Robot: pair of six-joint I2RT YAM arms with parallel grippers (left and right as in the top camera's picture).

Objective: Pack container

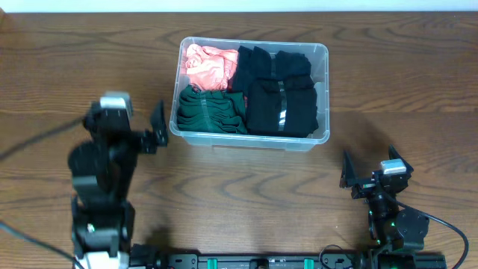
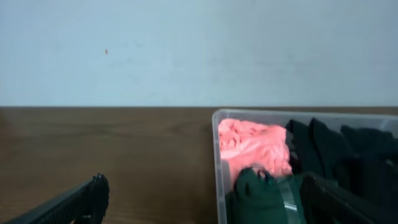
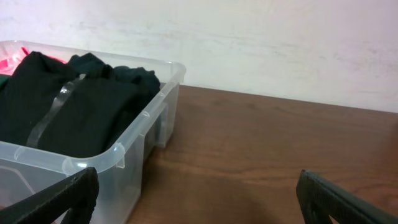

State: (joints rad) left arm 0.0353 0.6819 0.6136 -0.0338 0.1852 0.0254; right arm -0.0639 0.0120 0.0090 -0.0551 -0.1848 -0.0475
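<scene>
I saw the container (image 1: 254, 140) at the tabletop's (image 1: 224, 202) far middle, full of folded pink (image 1: 208, 66), green (image 1: 211, 110) and black clothes (image 1: 280, 90). The left jaws and right jaws gaped wide, empty. I judged packing essentially done.

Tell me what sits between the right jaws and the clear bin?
Only bare wooden table, right up to the clear bin, shown in the overhead view.

Clear container (image 1: 250, 141); pink, green, black clothes (image 1: 280, 101)
</scene>
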